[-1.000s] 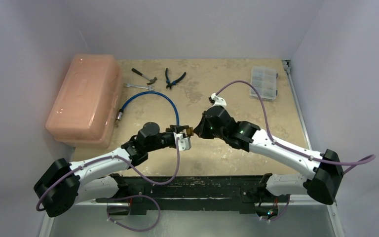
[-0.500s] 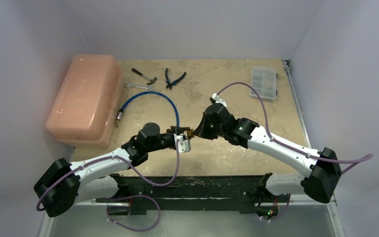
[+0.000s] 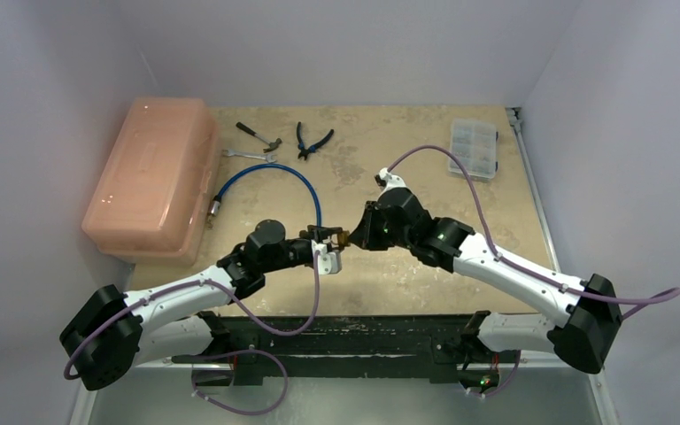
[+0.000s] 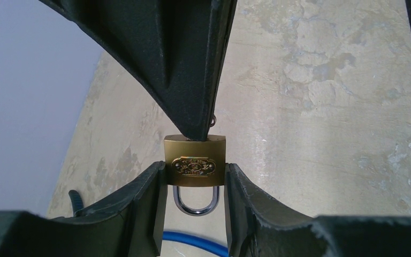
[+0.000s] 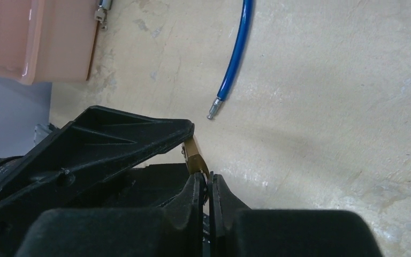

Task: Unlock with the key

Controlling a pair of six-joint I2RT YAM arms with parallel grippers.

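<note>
A small brass padlock (image 4: 195, 160) with a silver shackle hangs above the table, shackle pointing back at the left wrist camera. My left gripper (image 4: 195, 182) is shut on its two sides. From the opposite side, my right gripper (image 5: 208, 182) is shut, its tips pressed against the padlock's (image 5: 194, 155) bottom face. Of the key only a thin silvery sliver (image 5: 207, 188) shows between the right fingers, and a bit of ring (image 4: 213, 120) shows beside them. From above, both grippers meet at the padlock (image 3: 341, 237) in the table's middle.
A pink plastic case (image 3: 150, 177) lies at the left. A blue cable (image 3: 270, 173) curves beside it, with a wrench (image 3: 250, 155), a small hammer (image 3: 258, 135) and pliers (image 3: 312, 140) behind. A clear organiser box (image 3: 474, 148) sits at the far right.
The right arm's wrist and forearm have shifted slightly while its fingertips stayed at the padlock. The left arm and the padlock have held still.
</note>
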